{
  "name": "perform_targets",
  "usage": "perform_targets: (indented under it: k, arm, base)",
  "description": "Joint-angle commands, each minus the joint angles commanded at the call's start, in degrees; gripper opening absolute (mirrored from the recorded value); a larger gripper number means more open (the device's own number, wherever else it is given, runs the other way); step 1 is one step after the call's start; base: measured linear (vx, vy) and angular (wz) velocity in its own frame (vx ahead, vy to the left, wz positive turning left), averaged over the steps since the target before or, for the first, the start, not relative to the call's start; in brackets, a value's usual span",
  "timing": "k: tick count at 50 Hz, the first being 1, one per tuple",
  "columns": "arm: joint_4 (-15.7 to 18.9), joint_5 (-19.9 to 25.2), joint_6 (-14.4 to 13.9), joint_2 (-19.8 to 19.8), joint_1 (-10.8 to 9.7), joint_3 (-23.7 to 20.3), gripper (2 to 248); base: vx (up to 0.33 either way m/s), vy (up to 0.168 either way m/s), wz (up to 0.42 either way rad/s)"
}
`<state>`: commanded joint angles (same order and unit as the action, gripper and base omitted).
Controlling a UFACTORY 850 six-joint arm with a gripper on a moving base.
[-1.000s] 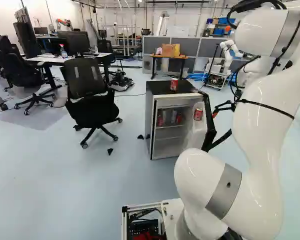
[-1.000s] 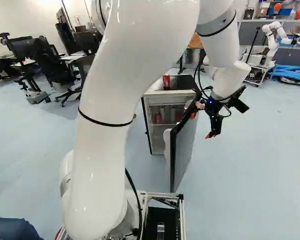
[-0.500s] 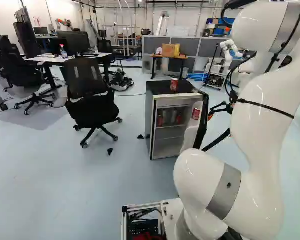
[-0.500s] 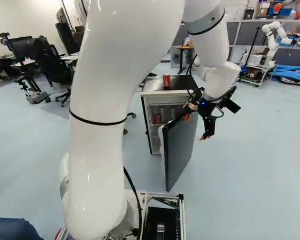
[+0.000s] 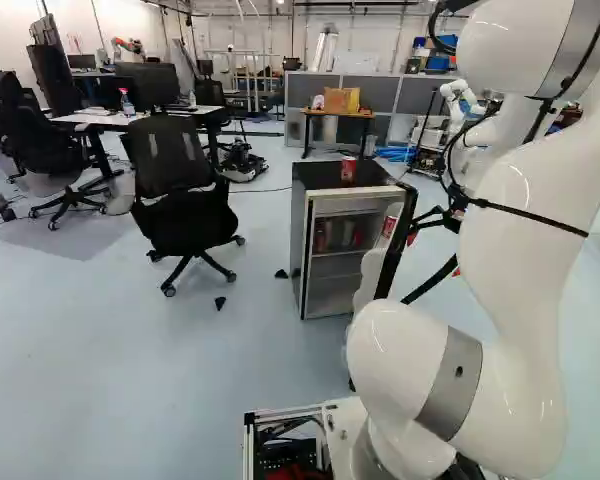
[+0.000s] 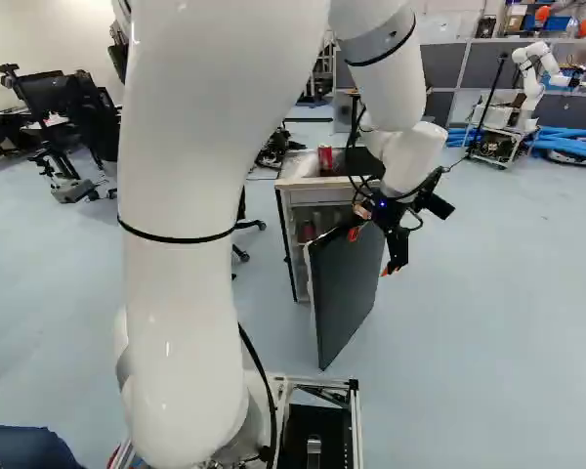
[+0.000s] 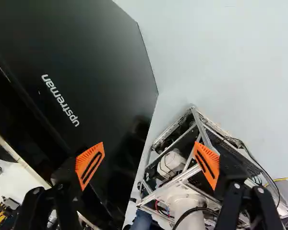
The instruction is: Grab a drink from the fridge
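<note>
In the right base view, at the left, we see our own arm [image 6: 176, 283], white, smooth and shiny, curved like a big pipe. Next to it stands the fridge [image 6: 287, 239], box-shaped, with a pale front edge and a dark glossy top. On its shelf we find the drinks [image 6: 308, 232], small metal cans, mostly red, standing upright, so their long axis goes up. One more red can [image 6: 325, 157] stands on the top, and the left base view shows us a can in the door rack [image 5: 388, 228]. Then comes the door [image 6: 344, 293], a flat dark panel, standing open. To the right of it is the claw [image 6: 369, 254], on the outer side of this panel. It is open wide and grips nothing; its orange pads [image 7: 90, 166] are ribbed and wedge-shaped. If one finger touches the door, we cannot tell.

So, for us, the drinks in the fridge lie ahead and to the left of the claw, with the door between. We think the claw must first pass around the door's free edge or above it; going directly left could push the door toward closed.
</note>
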<state>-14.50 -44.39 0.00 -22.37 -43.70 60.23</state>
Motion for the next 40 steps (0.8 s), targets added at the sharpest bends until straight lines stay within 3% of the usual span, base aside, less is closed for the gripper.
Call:
perform_targets:
  k: [40]
  arm:
    - [3.12,6.86,0.0,4.07,6.21,-5.84,247]
  base:
    - [0.0,0.0,0.0]
